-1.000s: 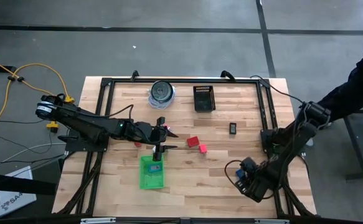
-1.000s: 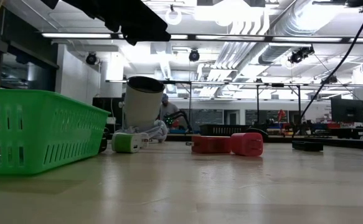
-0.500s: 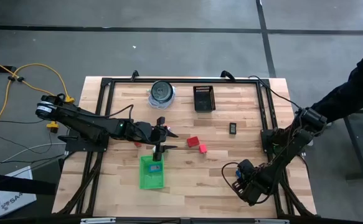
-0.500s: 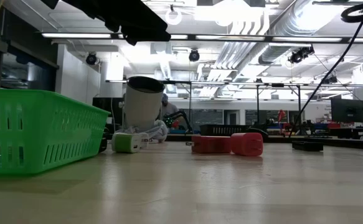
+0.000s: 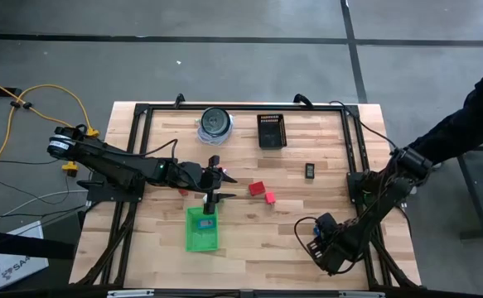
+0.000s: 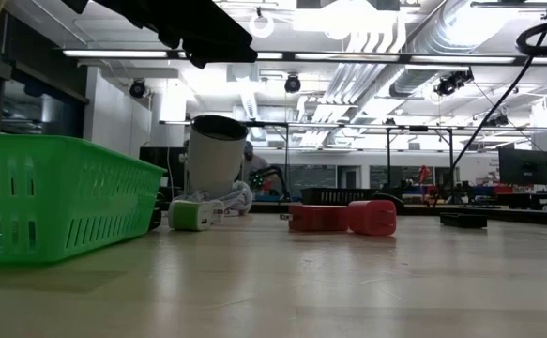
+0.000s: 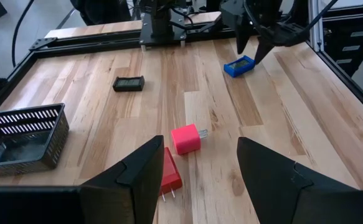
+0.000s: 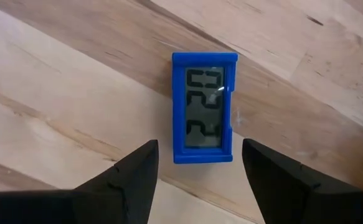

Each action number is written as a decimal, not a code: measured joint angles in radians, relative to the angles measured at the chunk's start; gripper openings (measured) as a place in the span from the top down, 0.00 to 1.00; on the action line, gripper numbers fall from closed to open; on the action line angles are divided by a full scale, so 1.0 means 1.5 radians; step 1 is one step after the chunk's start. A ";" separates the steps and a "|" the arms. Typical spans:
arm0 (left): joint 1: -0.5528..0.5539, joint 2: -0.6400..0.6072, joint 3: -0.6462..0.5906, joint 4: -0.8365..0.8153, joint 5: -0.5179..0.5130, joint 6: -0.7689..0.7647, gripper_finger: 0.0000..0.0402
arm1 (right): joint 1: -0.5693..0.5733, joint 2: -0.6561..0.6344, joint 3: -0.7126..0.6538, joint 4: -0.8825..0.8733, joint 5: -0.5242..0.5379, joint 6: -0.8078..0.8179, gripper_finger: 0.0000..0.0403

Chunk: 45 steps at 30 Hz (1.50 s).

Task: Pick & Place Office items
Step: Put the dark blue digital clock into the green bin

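A blue rectangular piece with a grey display [image 8: 204,117] lies flat on the table near its right front. My right gripper [image 8: 200,186] is open above it, pointing down, with a finger on either side of its near end and touching nothing. The left wrist view shows the same piece [image 7: 239,65] under that gripper. My left gripper [image 7: 197,180] is open and empty over the table's middle [image 5: 227,187]. Ahead of it lie two red blocks [image 7: 185,138] [image 7: 167,177], side by side on the wood. A small black piece [image 5: 309,170] lies farther right.
A green tray [image 5: 202,240] with a blue piece in it [image 5: 208,222] stands near the front, just below my left gripper. A round container [image 5: 215,122] and a black basket [image 5: 271,131] stand at the far edge. A white and green piece [image 6: 193,214] lies by the container.
My right gripper has come down a little, staying low near the front. My left arm has kept still.
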 joint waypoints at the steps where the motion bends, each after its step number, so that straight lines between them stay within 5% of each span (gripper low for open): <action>1: 0.000 0.000 0.000 0.000 0.000 0.000 0.51 | 0.000 0.002 0.000 0.001 -0.001 0.002 0.46; 26: 0.000 0.000 0.000 0.000 0.000 0.000 0.51 | 0.000 0.031 -0.001 0.022 -0.001 0.032 0.46; 37: 0.000 0.000 0.000 0.000 0.000 0.000 0.51 | 0.000 0.031 -0.001 0.022 -0.009 0.047 0.65; 45: 0.000 0.000 0.000 0.000 0.000 0.000 0.51 | 0.000 0.031 -0.001 0.022 -0.012 0.047 0.61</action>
